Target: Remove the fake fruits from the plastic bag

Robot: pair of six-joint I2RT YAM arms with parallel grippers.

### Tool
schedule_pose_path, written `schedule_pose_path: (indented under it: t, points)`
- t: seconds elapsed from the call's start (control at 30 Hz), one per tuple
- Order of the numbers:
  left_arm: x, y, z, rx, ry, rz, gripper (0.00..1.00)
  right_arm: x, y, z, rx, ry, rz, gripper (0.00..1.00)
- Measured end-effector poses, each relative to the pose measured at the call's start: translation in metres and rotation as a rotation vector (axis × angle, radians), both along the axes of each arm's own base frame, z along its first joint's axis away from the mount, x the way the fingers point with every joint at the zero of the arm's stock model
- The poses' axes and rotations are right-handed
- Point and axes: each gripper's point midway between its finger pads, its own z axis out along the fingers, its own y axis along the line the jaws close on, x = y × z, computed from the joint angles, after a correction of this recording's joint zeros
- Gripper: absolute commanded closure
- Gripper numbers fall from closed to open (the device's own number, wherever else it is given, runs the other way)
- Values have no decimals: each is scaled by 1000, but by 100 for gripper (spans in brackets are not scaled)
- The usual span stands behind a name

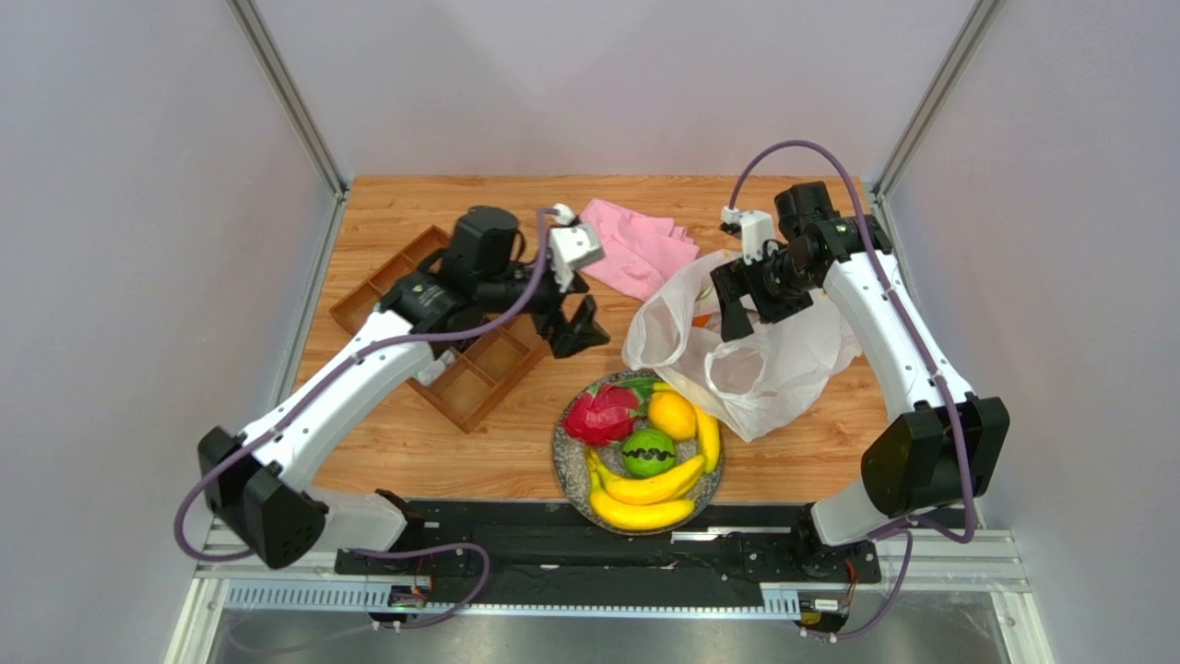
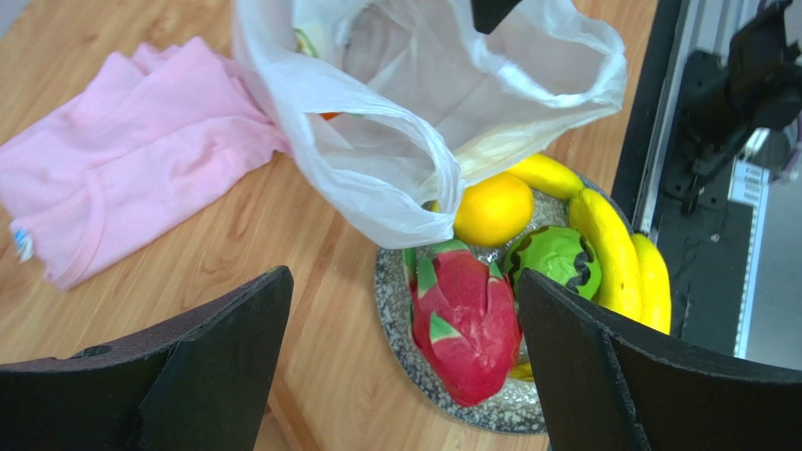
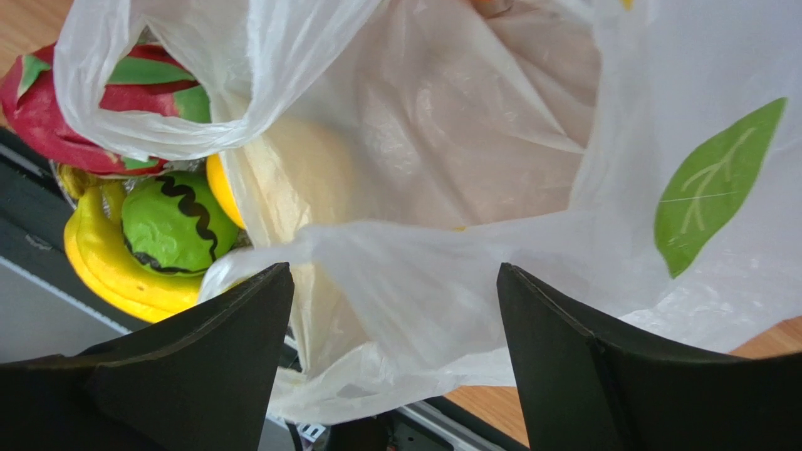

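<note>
In the top view's lower centre, the fake fruits lay on a plate (image 1: 565,440); the bananas (image 1: 644,501) ran left to right along its near rim, behind them the dragon fruit (image 1: 604,412); just beyond, right of centre, the plastic bag (image 1: 783,367) sprawled, its mouth gaping toward the left; the right gripper (image 1: 734,316) hung over it, spread wide, gripping nothing; the left gripper (image 1: 575,332), at centre, was fully spread and empty; the pink cloth (image 1: 640,246) lay farthest.

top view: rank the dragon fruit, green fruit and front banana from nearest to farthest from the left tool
1. dragon fruit: far-left part of the plate, just in front of the left tool.
2. green fruit: middle of the plate.
3. front banana: plate's near edge, towards the arm bases.
</note>
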Motion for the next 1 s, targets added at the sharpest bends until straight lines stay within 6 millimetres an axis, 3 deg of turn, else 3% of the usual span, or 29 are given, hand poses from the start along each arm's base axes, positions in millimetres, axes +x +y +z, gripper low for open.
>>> schedule_pose_path:
  t: [0.1,0.27,0.4,0.53,0.63,0.73,0.8,0.83,0.9,1.0]
  points:
    - [-3,-33,-21,79,-21,-78,2,-13,7,-4,38,24,22,25]
    - [1,-77,-80,262,-77,-157,2,-34,9,-1,116,35,27,29]
    - [5,-93,-119,375,-123,-187,3,-42,-11,-9,179,96,-72,29]
    - [12,-108,-129,424,-210,-203,7,-44,-18,-12,229,131,-139,28]
    - [27,-121,-124,435,-273,-196,18,-45,-13,-8,256,128,-137,28]
    - [40,-133,-121,436,-320,-192,47,-40,-9,11,276,92,-122,29]
    - [40,-132,-124,448,-325,-197,58,-30,-8,31,287,30,-108,29]
    - [40,-131,-125,456,-327,-201,69,-24,-7,42,294,-8,-101,29]
    - [40,-128,-126,465,-323,-203,100,-11,-6,64,305,-81,-86,28]
    - [38,-122,-131,492,-311,-214,100,4,-4,79,318,-135,-73,29]
